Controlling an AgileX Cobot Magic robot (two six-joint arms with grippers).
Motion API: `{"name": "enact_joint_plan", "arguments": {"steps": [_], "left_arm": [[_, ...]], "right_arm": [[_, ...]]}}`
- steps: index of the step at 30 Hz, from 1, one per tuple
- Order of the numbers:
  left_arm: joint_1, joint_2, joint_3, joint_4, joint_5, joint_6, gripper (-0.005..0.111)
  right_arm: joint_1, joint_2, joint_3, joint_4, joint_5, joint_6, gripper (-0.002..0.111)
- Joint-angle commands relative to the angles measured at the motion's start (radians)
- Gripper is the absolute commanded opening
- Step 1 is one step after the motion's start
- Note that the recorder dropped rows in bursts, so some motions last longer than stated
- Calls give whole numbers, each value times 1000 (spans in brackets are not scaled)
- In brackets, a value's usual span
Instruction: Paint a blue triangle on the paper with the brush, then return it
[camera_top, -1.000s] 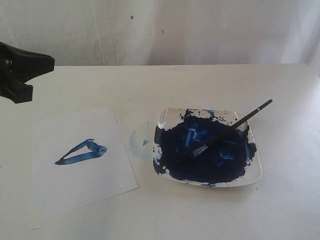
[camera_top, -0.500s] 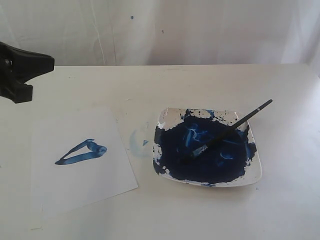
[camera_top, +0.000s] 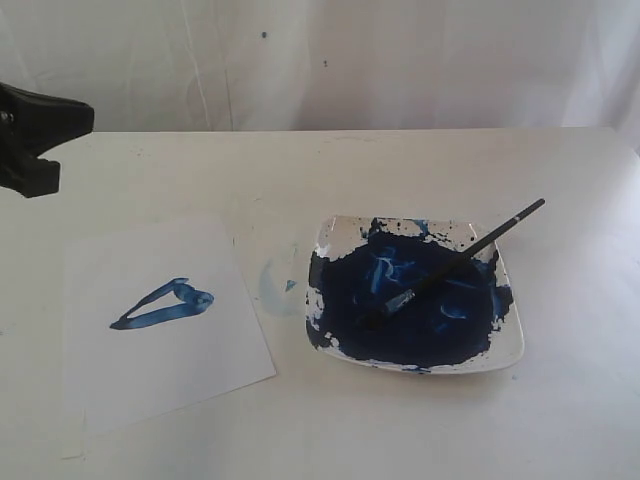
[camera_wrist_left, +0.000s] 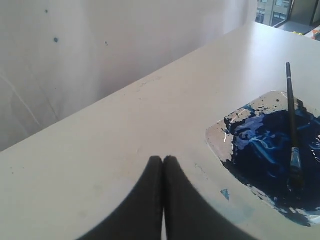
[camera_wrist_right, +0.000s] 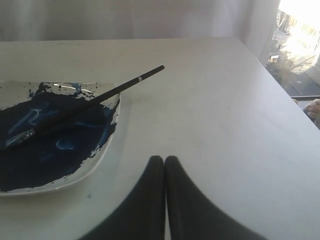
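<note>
Both steps look finished: the triangle (camera_top: 165, 305) is painted on the paper (camera_top: 175, 375) near the counter's (camera_top: 400, 170) left edge, and the brush (camera_top: 464, 256) rests across the plate (camera_top: 505, 352), bristles in paint (camera_top: 440, 325). Left and right jaws are pressed together, empty.

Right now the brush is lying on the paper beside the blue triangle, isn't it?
No. The brush lies on the square plate, bristles in the dark blue paint, not on the paper; the exterior view shows it. The blue triangle is on the paper.
</note>
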Motion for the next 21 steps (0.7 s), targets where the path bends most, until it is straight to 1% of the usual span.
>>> {"name": "enact_joint_plan", "arguments": {"steps": [1,10,16,21], "left_arm": [[-3,-122,6,-7,4,-3,0],[-3,-420,6,-7,-2,-3,0],[-3,-519,6,-7,-2,-3,0],[-3,-536,6,-7,-2,-3,0]], "right_arm": [[2,-6,1,-9,-8,0,0],[2,-6,1,-9,-8,0,0],[2,-6,1,-9,-8,0,0],[2,-6,1,-9,-8,0,0]]}}
